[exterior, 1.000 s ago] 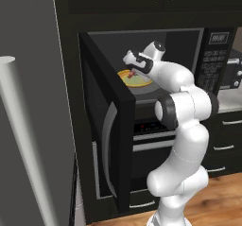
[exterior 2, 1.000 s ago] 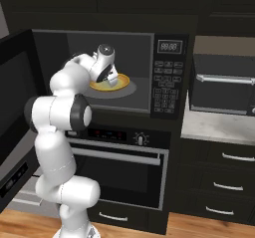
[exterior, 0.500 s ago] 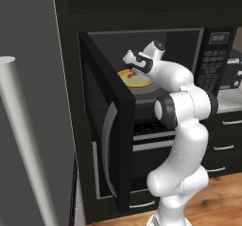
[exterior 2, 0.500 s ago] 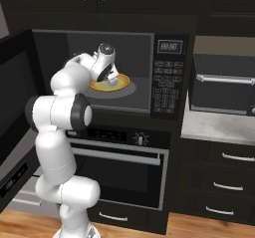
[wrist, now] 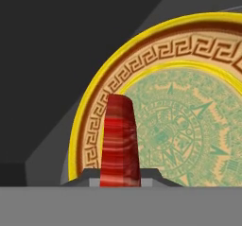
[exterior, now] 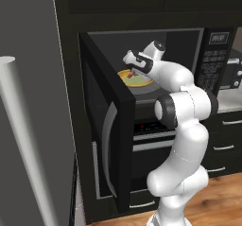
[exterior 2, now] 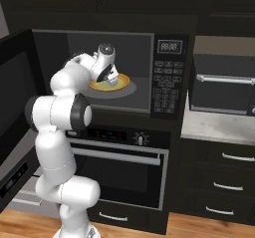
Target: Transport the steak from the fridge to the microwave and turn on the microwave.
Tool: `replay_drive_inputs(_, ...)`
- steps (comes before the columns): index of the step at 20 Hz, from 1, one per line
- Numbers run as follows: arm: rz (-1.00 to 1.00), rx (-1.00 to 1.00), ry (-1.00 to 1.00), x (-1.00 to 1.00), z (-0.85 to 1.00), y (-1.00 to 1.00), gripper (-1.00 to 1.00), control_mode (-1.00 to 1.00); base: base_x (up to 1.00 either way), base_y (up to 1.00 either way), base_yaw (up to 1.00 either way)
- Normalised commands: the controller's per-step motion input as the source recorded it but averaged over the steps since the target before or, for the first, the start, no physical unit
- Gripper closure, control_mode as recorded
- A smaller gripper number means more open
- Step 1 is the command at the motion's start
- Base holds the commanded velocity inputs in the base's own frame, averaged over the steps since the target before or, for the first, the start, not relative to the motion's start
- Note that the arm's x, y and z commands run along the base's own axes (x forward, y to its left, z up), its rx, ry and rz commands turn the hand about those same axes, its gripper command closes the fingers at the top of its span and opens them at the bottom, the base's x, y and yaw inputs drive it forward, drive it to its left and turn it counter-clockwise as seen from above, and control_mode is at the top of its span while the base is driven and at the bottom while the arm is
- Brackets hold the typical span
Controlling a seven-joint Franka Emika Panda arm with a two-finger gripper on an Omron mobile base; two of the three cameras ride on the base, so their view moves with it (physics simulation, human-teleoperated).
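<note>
Steak [wrist: 120,142], edge-on, clamped between the fingers of the tool [exterior: 131,69], held directly above the yellow plate [wrist: 156,92]. Plate below the tool, inside the open microwave [exterior 2: 164,72]; keypad [exterior 2: 164,90] beyond, rightward.

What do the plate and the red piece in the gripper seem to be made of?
The yellow plate looks like glazed ceramic: a bright yellow rim and a printed pattern. The steak, held in the gripper, looks like raw meat: red with darker streaks. Both are rendered, so this is uncertain.
</note>
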Motion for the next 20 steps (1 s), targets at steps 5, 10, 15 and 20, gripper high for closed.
replay_drive_inputs(5, 0.0, 0.0, 0.0, 0.0, -0.01, 0.0, -1.0, -1.0, 0.0, 0.0, 0.0)
replay_drive_inputs(10, 0.0, 0.0, 0.0, 0.0, 0.0, 0.0, -1.0, -1.0, 0.0, 0.0, 0.0)
replay_drive_inputs(15, 0.0, 0.0, 0.0, -0.02, 0.0, -0.02, -1.0, -1.0, 0.0, 0.0, 0.0)
replay_drive_inputs(20, 0.0, 0.0, -0.01, -0.15, 0.0, -0.07, -1.0, -1.0, 0.0, 0.0, 0.0)
